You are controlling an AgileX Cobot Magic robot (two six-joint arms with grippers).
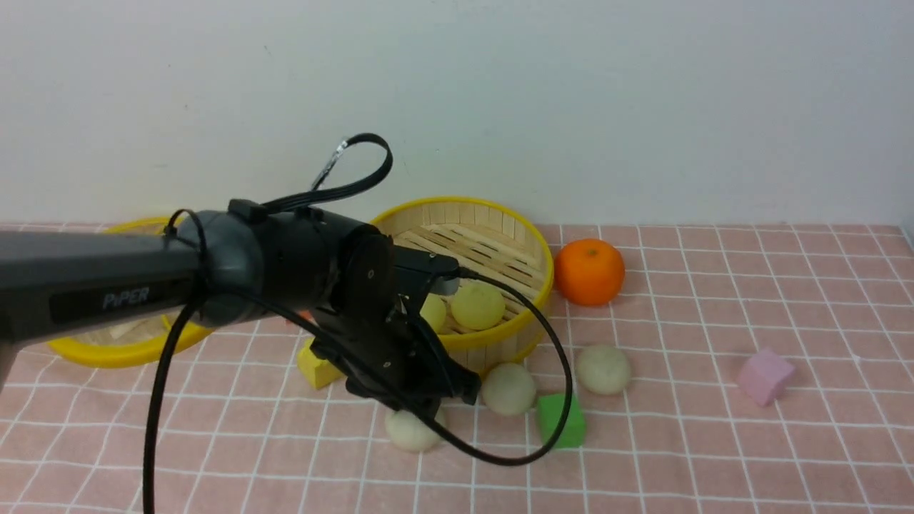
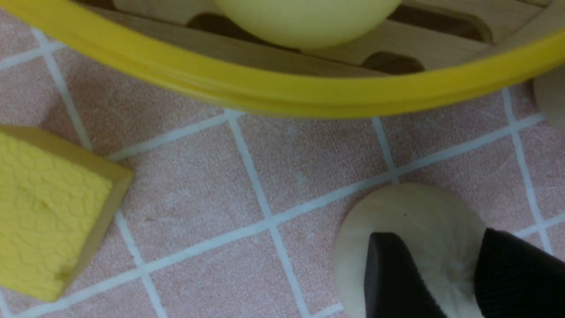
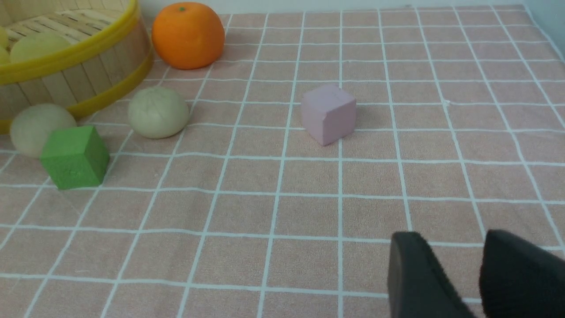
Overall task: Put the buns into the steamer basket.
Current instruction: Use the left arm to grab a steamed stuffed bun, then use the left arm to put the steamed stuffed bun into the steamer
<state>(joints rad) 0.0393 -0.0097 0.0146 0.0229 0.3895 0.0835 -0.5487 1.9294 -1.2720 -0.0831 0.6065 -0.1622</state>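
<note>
The steamer basket (image 1: 464, 205) stands at the back centre with two pale yellow buns (image 1: 477, 305) inside. Three off-white buns lie on the cloth in front of it: one (image 1: 413, 431) under my left wrist, one (image 1: 508, 389) beside the green cube, one (image 1: 603, 369) further right. In the left wrist view my left gripper (image 2: 437, 236) hovers open right over the off-white bun (image 2: 410, 212), a finger on either side of its top, close to the basket rim (image 2: 265, 92). My right gripper (image 3: 452, 236) stands open over bare cloth, empty, well right of the buns (image 3: 158, 111).
An orange (image 1: 589, 271) sits right of the basket. A green cube (image 1: 560, 421), a pink cube (image 1: 764, 375) and a yellow block (image 1: 318, 368) lie on the checked cloth. The flat yellow-rimmed lid (image 1: 107, 350) is at the left, behind my left arm.
</note>
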